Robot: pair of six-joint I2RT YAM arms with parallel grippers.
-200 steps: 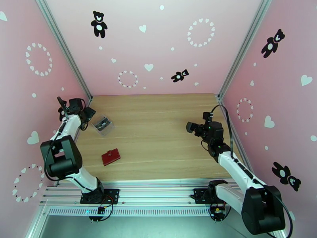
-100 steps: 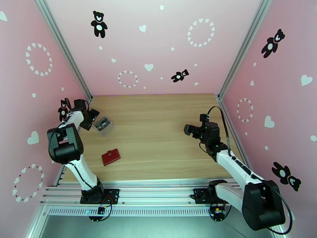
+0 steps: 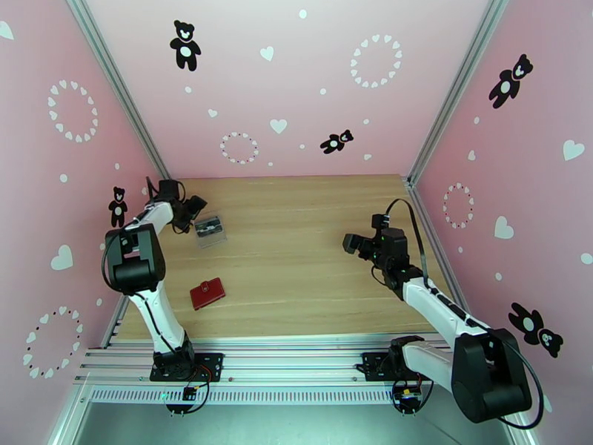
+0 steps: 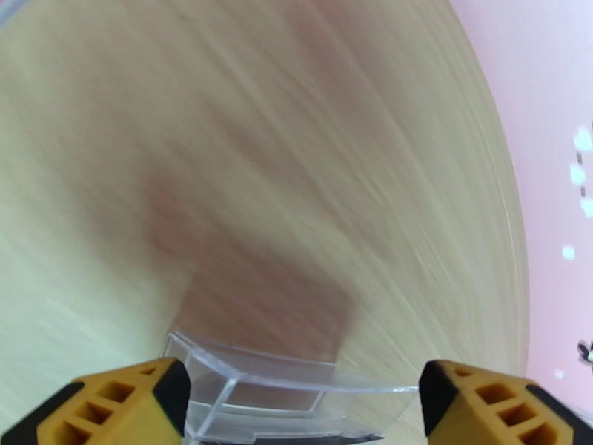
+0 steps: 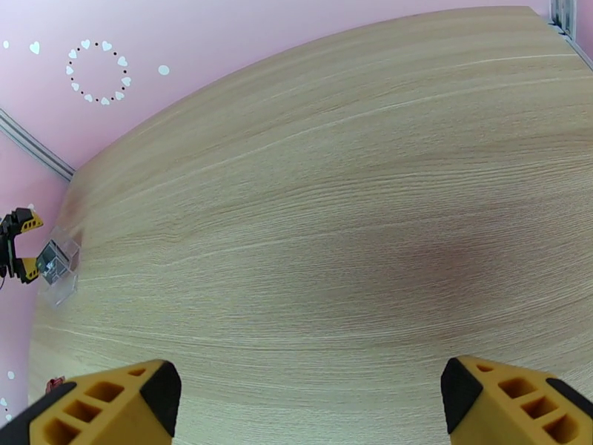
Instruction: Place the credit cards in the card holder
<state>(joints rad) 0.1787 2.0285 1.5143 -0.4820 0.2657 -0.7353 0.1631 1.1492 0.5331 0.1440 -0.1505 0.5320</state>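
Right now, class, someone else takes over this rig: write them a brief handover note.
Left gripper: fingers wide astride the clear case, far left of the table; grip unclear.
Right gripper: open, over bare table.
Card holder: closed, near left, apart from both.
Cards: none seen loose.
Done: nothing visible. Left: fetch cards, open holder, insert them.
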